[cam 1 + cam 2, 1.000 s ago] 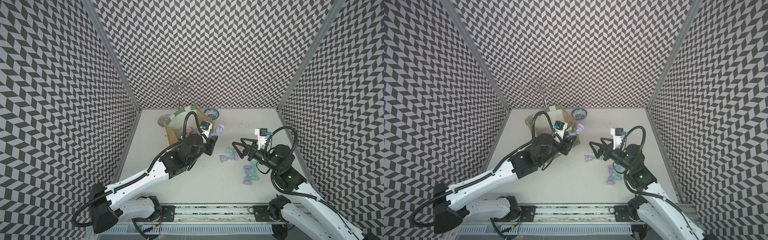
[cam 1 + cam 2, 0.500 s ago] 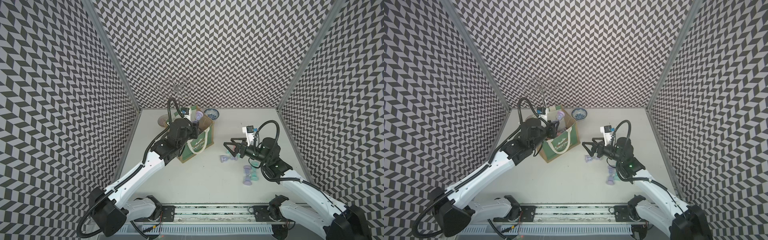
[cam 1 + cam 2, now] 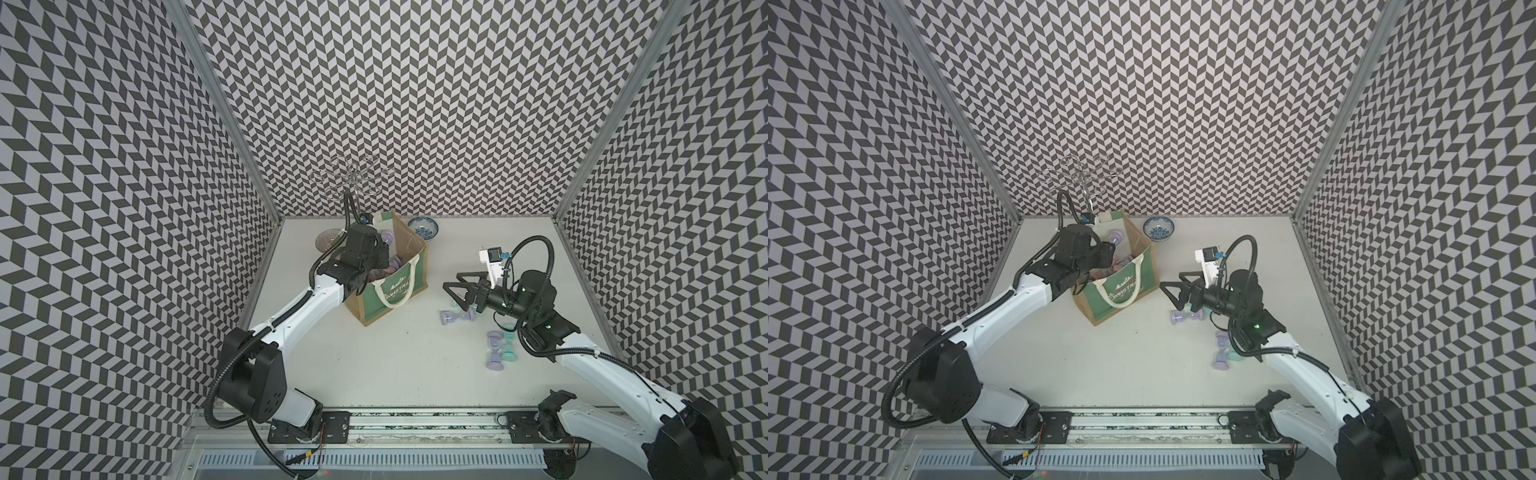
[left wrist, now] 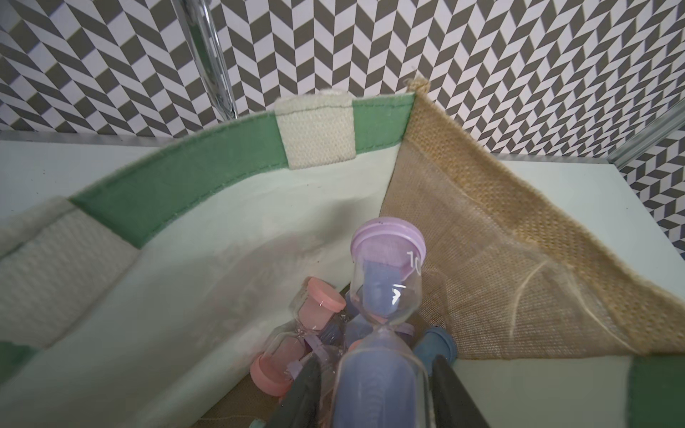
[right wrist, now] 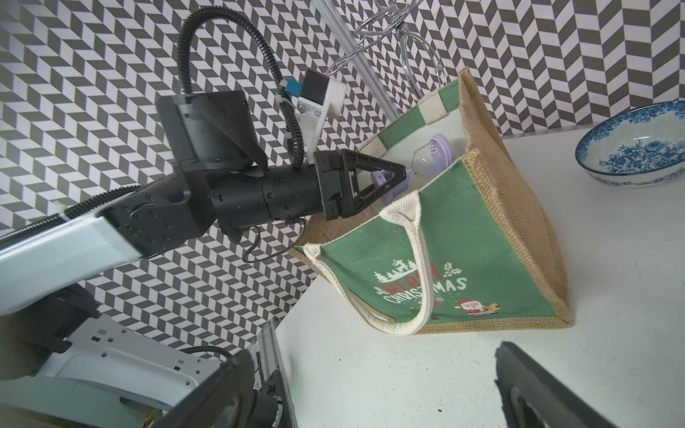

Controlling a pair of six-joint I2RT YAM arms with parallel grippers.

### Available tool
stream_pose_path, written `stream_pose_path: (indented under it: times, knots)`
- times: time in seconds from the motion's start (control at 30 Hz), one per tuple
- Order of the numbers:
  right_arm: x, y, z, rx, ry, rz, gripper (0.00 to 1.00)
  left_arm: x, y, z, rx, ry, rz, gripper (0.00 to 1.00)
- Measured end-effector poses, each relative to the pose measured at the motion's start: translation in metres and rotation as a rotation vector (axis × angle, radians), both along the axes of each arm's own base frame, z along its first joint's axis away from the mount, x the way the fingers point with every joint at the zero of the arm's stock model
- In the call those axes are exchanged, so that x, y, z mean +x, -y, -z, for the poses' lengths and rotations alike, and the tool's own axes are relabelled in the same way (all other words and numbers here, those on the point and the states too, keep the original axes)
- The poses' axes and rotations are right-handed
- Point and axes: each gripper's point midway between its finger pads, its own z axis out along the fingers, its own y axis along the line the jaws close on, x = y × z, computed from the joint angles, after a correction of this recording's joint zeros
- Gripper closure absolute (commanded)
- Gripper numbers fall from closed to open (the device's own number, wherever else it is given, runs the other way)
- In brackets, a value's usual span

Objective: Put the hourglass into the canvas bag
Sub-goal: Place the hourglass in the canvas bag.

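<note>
The canvas bag [image 3: 390, 286] [image 3: 1121, 291] [image 5: 444, 259] stands open at the back left of the table, green front panel facing the right arm. My left gripper [image 4: 374, 370] [image 5: 400, 174] [image 3: 380, 249] is shut on a purple hourglass [image 4: 385, 296] [image 5: 432, 155], held over the bag's mouth, its far cap just below the striped rim [image 4: 207, 163]. A pink hourglass [image 4: 296, 333] and others lie inside the bag. My right gripper [image 3: 451, 282] [image 3: 1170, 280] [image 5: 374, 370] is open and empty, above loose hourglasses [image 3: 455, 318].
Two more hourglasses [image 3: 498, 349], purple and teal, lie near the right arm. A blue-and-white bowl [image 3: 423, 228] [image 5: 637, 148] sits right of the bag, another bowl [image 3: 328, 240] at its left. A wire stand [image 3: 353, 178] rises behind the bag.
My left gripper has carried the purple hourglass from in front of the bag back over its mouth and lowered it. The right gripper has shifted slightly left, staying open.
</note>
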Motion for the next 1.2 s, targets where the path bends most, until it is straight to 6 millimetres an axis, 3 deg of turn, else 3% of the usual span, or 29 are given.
stream_pose_path:
  times: [0.17, 0.53, 1.0, 1.2]
  knots:
    - [0.001, 0.0, 0.0, 0.0, 0.0, 0.004, 0.01, 0.005, -0.002, 0.021, 0.011, -0.051, -0.001, 0.67]
    - [0.003, 0.002, 0.0, -0.003, 0.0, 0.023, 0.01, 0.007, -0.003, 0.04, 0.017, -0.095, 0.0, 0.52]
    - [0.004, 0.006, -0.007, -0.002, 0.008, 0.045, 0.01, 0.006, -0.001, 0.036, -0.002, -0.094, 0.009, 0.36]
    - [0.003, 0.009, -0.013, 0.003, 0.021, 0.063, 0.01, -0.002, -0.003, 0.001, -0.044, -0.027, 0.009, 0.32]
